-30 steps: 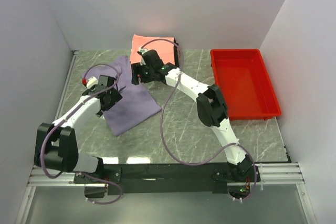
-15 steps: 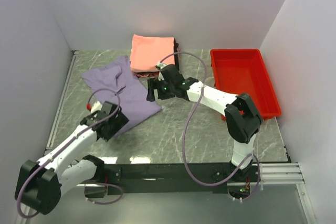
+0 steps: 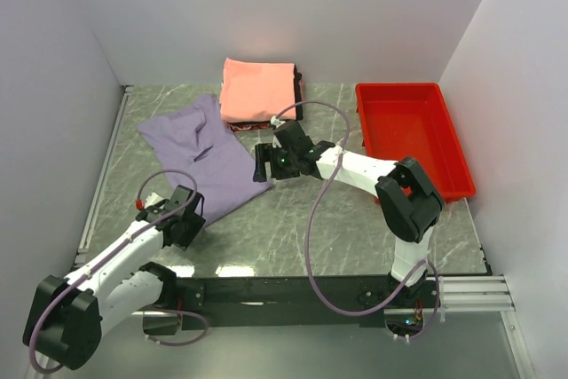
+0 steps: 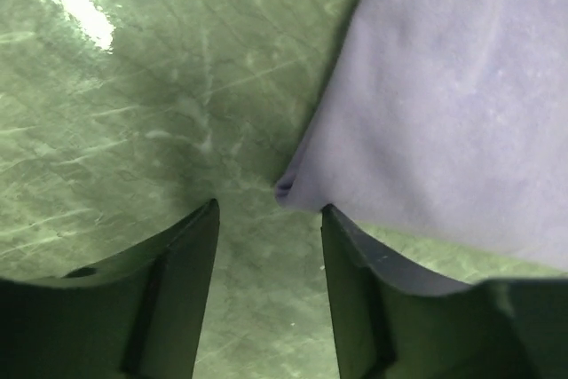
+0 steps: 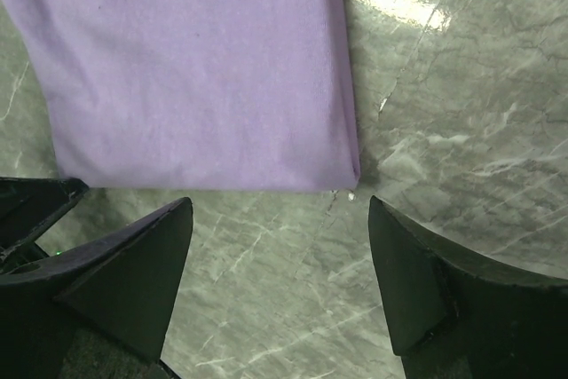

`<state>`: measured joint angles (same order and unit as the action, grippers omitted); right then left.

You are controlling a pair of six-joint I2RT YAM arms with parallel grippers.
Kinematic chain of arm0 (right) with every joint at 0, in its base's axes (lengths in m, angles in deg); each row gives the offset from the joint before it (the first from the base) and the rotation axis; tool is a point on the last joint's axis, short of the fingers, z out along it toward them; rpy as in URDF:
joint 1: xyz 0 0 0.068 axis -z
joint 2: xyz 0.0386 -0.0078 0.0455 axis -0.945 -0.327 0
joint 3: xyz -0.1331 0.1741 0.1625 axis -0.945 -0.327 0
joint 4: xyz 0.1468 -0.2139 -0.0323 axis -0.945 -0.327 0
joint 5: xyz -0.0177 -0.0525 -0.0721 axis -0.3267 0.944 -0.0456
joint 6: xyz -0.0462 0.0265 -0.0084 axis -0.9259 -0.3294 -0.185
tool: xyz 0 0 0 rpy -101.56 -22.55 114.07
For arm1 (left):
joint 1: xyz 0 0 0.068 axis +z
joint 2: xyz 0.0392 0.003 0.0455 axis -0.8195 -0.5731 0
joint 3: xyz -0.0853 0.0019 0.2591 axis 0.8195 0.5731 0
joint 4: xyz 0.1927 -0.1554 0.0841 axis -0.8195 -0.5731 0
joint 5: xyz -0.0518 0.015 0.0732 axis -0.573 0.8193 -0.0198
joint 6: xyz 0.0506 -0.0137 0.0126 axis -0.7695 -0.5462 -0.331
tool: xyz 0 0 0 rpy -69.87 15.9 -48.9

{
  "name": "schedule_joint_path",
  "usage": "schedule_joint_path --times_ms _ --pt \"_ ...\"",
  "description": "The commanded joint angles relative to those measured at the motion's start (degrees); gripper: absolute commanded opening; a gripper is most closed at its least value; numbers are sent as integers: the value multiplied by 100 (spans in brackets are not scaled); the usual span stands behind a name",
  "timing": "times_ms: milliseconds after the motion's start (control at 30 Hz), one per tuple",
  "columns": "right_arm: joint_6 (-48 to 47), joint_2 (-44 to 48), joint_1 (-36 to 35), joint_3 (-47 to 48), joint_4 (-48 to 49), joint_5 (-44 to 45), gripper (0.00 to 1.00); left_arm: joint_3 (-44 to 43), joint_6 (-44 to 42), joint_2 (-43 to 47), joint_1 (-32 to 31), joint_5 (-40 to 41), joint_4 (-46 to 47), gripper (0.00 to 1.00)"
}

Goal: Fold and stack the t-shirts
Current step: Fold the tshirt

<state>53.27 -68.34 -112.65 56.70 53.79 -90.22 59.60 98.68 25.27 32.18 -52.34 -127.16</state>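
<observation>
My left gripper [image 4: 268, 210] is spread open with nothing in it, low over the green-grey marbled worktop [image 4: 124, 113]. Just past its fingertips [image 4: 206, 212], in line with the gap between them, lies a corner of the lavender t-shirt [image 4: 444, 113]. From that corner the cloth runs off ahead and to the right of the wrist view; whether it touches the finger on that side I cannot tell. The fabric is plain, soft and matte, with a small rolled lip at the corner.

My right gripper [image 5: 277, 210] is also wide open and empty. The same lavender t-shirt [image 5: 195, 68] lies just ahead of it. The near edge runs straight across in front of both fingers, and a square corner sits closer to the right-hand one. The side edge there looks doubled over (a thin second layer shows along it).

From above, the lavender t-shirt [image 3: 200, 153] lies flat between my left gripper [image 3: 189, 210] and right gripper [image 3: 260, 161], spreading away from both toward the far left. Beyond my right gripper sits a folded salmon-pink t-shirt [image 3: 257, 88] on top of darker folded cloth. A red tray [image 3: 408, 139] lies well off to that gripper's right.
</observation>
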Motion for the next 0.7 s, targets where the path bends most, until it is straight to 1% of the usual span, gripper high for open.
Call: schedule_joint_path --times_ms 0,33,133,300,333,400,433,467,500,533,567,667 --pt "75 -152 34 71 192 79 86 76 360 -69 -18 285 -107 54" --pt "75 -178 34 97 175 44 84 128 325 -34 -18 285 -37 52" --pt "66 -213 34 115 166 9 83 155 273 -16 -9 338 104 50" --pt "31 -275 34 150 87 79 81 49 62 -130 44 348 279 39" --pt "40 -284 34 167 61 96 81 58 -17 -148 44 303 358 35" --pt "49 -319 43 159 60 79 77 93 -70 -227 44 207 552 28" --pt "57 -345 34 185 17 79 76 111 -88 -297 44 163 579 17" --pt "57 -397 34 194 8 70 74 111 -97 -315 53 154 579 12" --pt "66 -424 34 211 -1 70 69 111 -97 -333 53 154 570 6" --pt "101 -503 34 246 -45 96 65 111 -106 -350 53 180 553 1" --pt "128 -547 34 273 -54 123 63 120 -106 -350 53 189 535 1" --pt "154 -722 34 378 -159 272 60 181 -114 -245 44 189 526 1"
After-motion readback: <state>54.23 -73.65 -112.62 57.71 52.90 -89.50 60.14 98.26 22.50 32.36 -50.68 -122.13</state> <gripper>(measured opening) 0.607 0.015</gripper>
